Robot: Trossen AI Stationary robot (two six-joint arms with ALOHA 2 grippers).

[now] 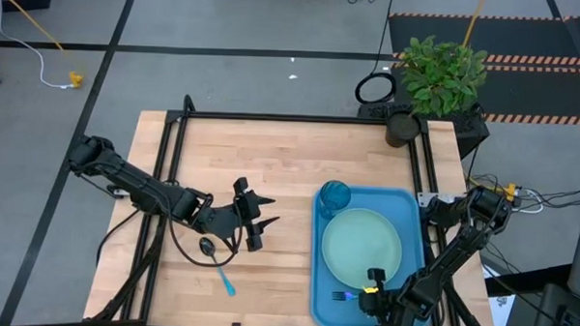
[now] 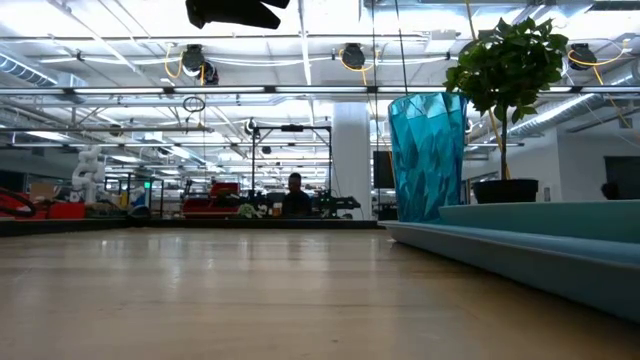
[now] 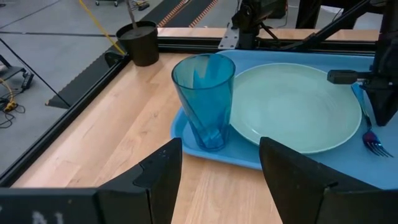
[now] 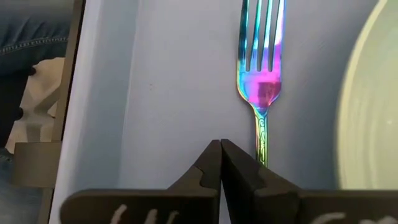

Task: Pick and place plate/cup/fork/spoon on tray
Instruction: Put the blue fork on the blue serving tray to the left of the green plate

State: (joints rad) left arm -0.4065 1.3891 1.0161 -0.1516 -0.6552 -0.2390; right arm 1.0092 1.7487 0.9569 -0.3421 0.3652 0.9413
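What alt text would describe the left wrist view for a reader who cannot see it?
A teal cup and a mint-green plate sit on a blue tray on a wooden table. The left gripper is open in front of them, and a fork lies beside the plate.

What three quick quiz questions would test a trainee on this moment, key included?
1. True or false: the spoon lies on the tray.
2. Which task item stands at the tray's far left corner beside the plate?
3. The right gripper is: A) open over the plate, B) shut beside the fork, C) gripping the cup.

Key: 1. False, it lies on the table by the open left gripper. 2. The cup. 3. B.
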